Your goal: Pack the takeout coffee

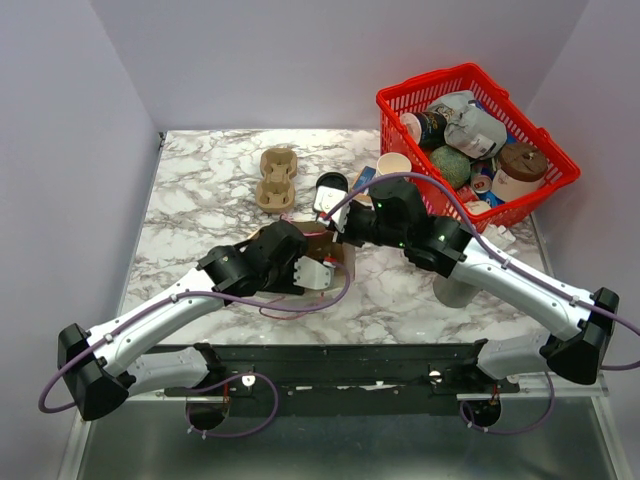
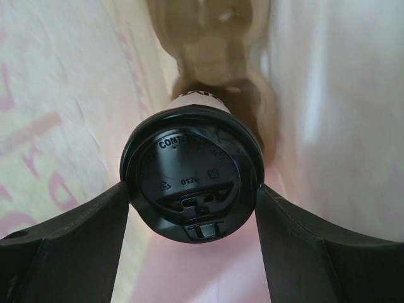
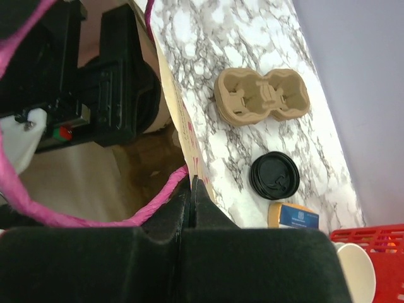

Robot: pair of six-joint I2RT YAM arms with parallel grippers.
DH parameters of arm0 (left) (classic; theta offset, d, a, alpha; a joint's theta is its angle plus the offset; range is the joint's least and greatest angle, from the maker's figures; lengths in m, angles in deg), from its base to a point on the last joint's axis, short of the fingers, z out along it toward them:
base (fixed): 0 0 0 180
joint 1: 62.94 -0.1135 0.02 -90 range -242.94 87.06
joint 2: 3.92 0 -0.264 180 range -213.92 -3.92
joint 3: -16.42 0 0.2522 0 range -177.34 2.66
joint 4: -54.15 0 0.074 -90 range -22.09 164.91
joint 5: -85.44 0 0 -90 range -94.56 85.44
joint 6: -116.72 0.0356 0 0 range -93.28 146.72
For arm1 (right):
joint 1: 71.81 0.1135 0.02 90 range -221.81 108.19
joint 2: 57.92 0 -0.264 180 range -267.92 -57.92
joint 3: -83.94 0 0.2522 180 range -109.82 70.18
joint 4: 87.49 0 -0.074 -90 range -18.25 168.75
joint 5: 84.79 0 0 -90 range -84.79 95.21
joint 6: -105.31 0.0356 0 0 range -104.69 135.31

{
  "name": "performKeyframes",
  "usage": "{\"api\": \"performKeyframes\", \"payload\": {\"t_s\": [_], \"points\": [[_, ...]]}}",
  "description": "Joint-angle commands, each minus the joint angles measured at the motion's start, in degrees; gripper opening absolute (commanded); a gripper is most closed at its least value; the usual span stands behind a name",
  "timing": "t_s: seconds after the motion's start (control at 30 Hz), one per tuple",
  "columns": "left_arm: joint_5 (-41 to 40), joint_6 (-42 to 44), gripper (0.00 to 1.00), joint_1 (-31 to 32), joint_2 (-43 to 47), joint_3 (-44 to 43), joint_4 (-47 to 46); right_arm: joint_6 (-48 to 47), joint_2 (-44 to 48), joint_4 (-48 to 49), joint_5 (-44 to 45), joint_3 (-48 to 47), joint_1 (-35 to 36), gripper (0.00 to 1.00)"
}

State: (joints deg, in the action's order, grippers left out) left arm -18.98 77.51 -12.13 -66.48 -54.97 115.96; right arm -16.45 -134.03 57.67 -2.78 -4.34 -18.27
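Pinching the bag (image 3: 183,126) rim, the right pincer (image 3: 192,186) is shut so the mouth gapes; inside, the coffee (image 2: 192,170) is seemingly gripped by the left pincer (image 2: 191,197).

coffee (image 2: 191,180): inside bag (image 2: 63,95) | cup carrier (image 1: 277,178): behind bag | basket (image 1: 425,80): table's (image 1: 200,220) back-right corner

Overhead wide view; both wrist views close-up

On the takeout coffee's black lid (image 2: 192,180), centre of my left wrist view, I read raised letters "CONTEN…" along the upper edge, "012" below them, and a small recycling triangle at lower left. Pink print on the paper bag (image 2: 57,126) at left is too blurred to read.
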Motion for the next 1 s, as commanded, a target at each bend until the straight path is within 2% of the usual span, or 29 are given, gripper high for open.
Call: {"api": "performKeyframes", "payload": {"t_s": [0.0,0.17,0.4,0.6,0.97], "points": [[-2.02,-1.47,0.0,-0.36,0.26,-0.03,-5.33,2.41,-0.87,-0.98,-4.75,-2.82,0.25,0.0],[-2.28,-4.64,0.0,-0.97,-2.03,-1.09,-4.55,3.11,-0.97,-0.54,-4.41,-3.26,0.34,0.0],[-6.32,-5.43,0.0,-0.97,-0.98,3.22,-7.88,2.5,-0.09,0.34,-3.17,-2.56,0.25,0.01],[-9.14,-2.8,0.0,-0.97,-0.98,4.1,-10.25,2.15,-0.08,-1.24,-6.69,-2.47,0.25,0.01],[-7.03,-2.09,0.0,-1.5,-0.54,8.76,-9.82,2.5,-0.79,-0.1,-6.25,-2.91,0.34,0.0]]}}
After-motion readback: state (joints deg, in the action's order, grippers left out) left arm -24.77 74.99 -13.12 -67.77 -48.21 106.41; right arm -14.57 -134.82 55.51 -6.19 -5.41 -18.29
